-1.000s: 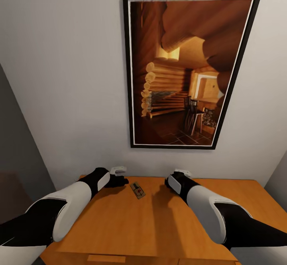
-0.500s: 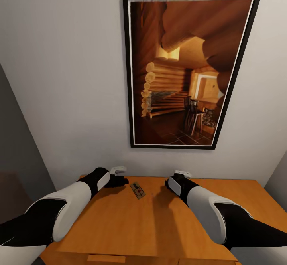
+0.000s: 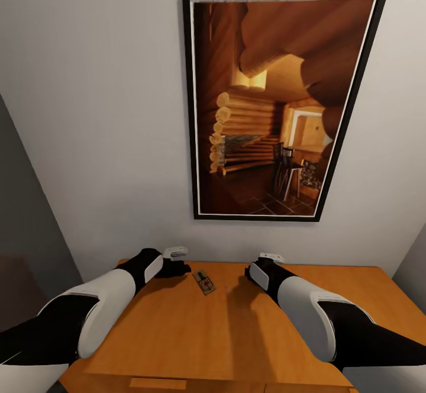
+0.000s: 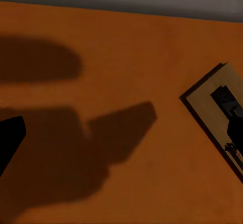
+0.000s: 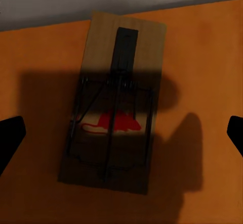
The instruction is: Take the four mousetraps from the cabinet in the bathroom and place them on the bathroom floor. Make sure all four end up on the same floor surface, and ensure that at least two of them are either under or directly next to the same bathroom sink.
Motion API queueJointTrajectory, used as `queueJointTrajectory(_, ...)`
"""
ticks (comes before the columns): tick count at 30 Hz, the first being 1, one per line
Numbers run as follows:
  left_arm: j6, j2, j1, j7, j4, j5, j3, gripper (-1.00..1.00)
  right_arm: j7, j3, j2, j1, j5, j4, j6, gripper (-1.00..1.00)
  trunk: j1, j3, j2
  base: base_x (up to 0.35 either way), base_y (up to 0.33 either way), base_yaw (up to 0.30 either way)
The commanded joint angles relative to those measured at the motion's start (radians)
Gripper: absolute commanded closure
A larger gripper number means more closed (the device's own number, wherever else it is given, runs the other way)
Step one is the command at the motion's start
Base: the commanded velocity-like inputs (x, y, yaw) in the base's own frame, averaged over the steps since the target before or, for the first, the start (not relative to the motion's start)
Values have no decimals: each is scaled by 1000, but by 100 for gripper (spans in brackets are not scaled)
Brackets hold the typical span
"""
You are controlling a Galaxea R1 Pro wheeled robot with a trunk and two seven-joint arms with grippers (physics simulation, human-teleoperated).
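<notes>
Arms reach over cabinet [image 3: 236,345], flanking one of two mousetraps.

No legible text, label, brand or number anywhere. Only a red mouse-shaped mark, printed on each small flat wooden mousetrap [image 5: 114,102] lying on the orange-brown wooden cabinet top [image 5: 207,62].

Flat on the orange-brown cabinet [image 3: 195,334] top near the wall: two small wooden mousetraps [image 3: 204,282]. Dark wire parts, red mouse print on each board.
</notes>
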Motion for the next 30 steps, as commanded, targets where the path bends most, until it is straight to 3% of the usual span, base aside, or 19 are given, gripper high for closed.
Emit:
queueJointTrajectory(1,5,0,-1,-1,-2,9,-7,-100,-5,-1,0,-1,-7,-2,3,-100,1,-2,-2,0,0,0)
queueJointTrajectory(30,3,-3,-1,10,-3,5,-7,-100,-2,7,-5,-1,-9,-3,18,-100,1,-2,-2,0,0,0)
